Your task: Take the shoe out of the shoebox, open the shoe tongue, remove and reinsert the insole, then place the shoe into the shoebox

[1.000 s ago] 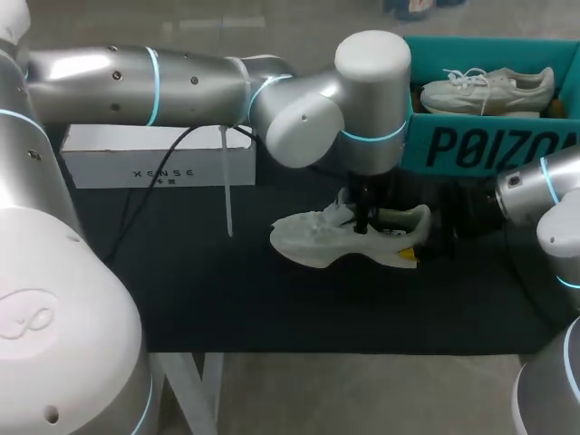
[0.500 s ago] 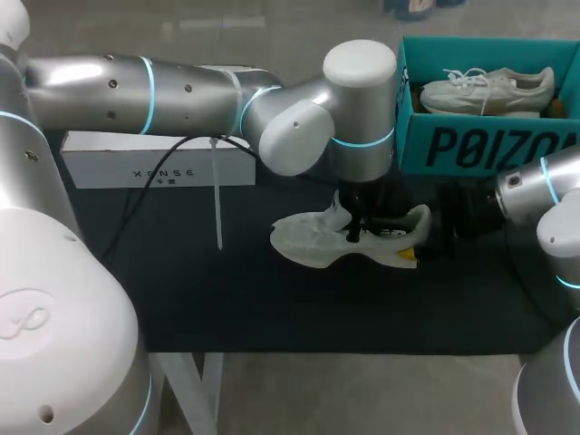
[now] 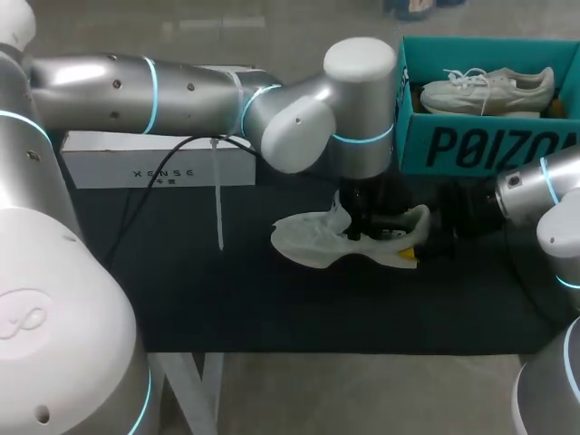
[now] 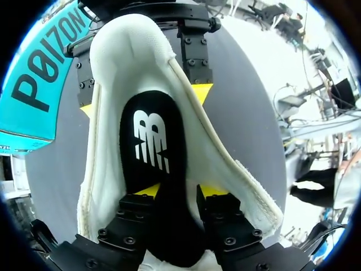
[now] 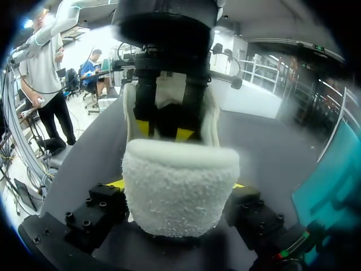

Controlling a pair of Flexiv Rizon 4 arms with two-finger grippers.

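One white box (image 3: 118, 154) lies beyond the shoe (image 3: 304, 240) (left arm (image 3: 181, 86) overhanging it).

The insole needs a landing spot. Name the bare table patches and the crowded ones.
Bare: the table strip between shoe and near edge; between white box and shoe, though a cable hangs there. Crowded: the shoe, left gripper open over its insole, right gripper clamping its heel, shoebox behind.

left fingers (image 4: 148, 190) shifted left, deeper into shoe (image 3: 308, 240).
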